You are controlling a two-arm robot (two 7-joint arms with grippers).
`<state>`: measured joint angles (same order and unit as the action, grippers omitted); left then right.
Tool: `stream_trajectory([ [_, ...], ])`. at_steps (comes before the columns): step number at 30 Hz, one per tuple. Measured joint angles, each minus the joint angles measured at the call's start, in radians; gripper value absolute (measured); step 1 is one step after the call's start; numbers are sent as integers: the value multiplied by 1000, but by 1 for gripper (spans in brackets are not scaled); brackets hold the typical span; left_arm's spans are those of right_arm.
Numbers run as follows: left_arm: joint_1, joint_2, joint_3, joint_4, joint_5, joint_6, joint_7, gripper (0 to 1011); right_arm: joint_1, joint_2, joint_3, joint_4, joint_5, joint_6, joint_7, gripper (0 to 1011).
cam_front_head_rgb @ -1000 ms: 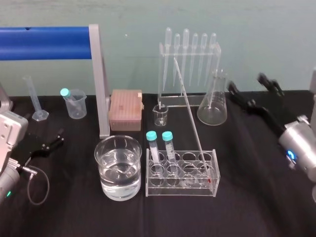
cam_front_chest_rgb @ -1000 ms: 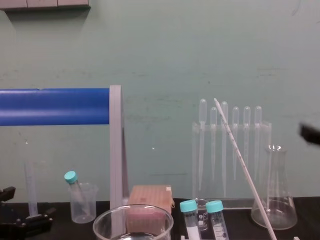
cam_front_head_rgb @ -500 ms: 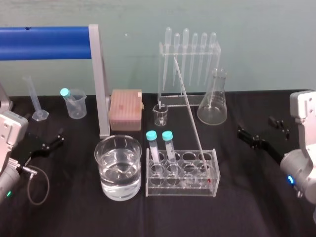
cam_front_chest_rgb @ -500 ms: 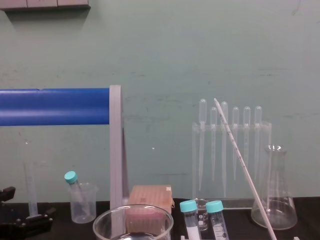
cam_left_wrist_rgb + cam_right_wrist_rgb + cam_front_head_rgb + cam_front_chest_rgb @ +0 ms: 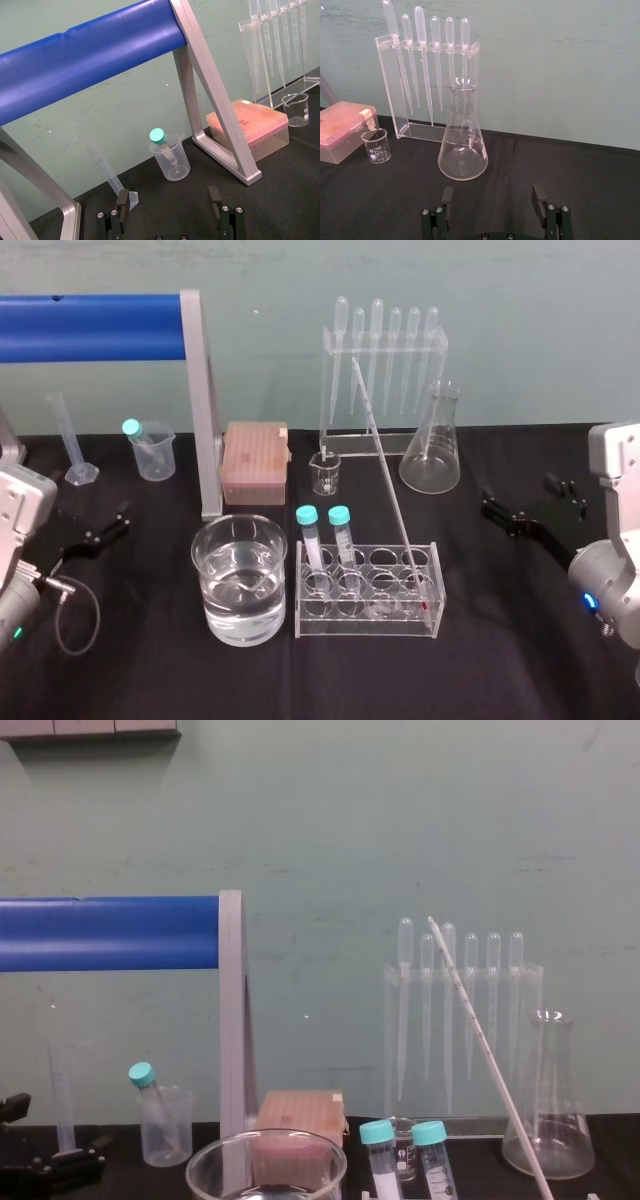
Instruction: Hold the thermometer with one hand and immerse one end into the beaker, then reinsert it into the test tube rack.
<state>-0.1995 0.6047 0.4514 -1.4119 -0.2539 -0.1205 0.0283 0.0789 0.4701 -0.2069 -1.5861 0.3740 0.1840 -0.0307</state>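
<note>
The thermometer [image 5: 385, 475] is a long whitish rod leaning in the clear test tube rack [image 5: 365, 627], foot at the rack's right end, top tilted back toward the pipettes; the chest view shows the thermometer [image 5: 487, 1050] slanting too. Left of the rack stands the wide glass beaker [image 5: 225, 590], partly filled with water, its rim [image 5: 196, 1170] low in the chest view. My right gripper [image 5: 520, 494] rests open over the black cloth to the rack's right, holding nothing, and the right wrist view shows the right gripper [image 5: 493, 196] spread wide. My left gripper [image 5: 95, 535] sits parked, open, at the far left [image 5: 169, 197].
Two teal-capped tubes [image 5: 323, 535] stand in the rack's left end. Behind are a pipette stand [image 5: 385, 370], a conical flask [image 5: 432, 445], a tiny glass beaker [image 5: 325, 473], a pink box [image 5: 255, 462], a blue-barred frame [image 5: 200, 410], a plastic beaker [image 5: 152, 450] and a graduated cylinder [image 5: 72, 445].
My right gripper has dropped from high near the back right and pulled in toward me, settling low beside the rack. The thermometer and left arm have not moved.
</note>
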Motion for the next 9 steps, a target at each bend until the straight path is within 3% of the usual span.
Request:
stream_trajectory([
  [9,0,0,0,0,0,0,0,1008,1,1,0,-1,0,-1,0,1004],
])
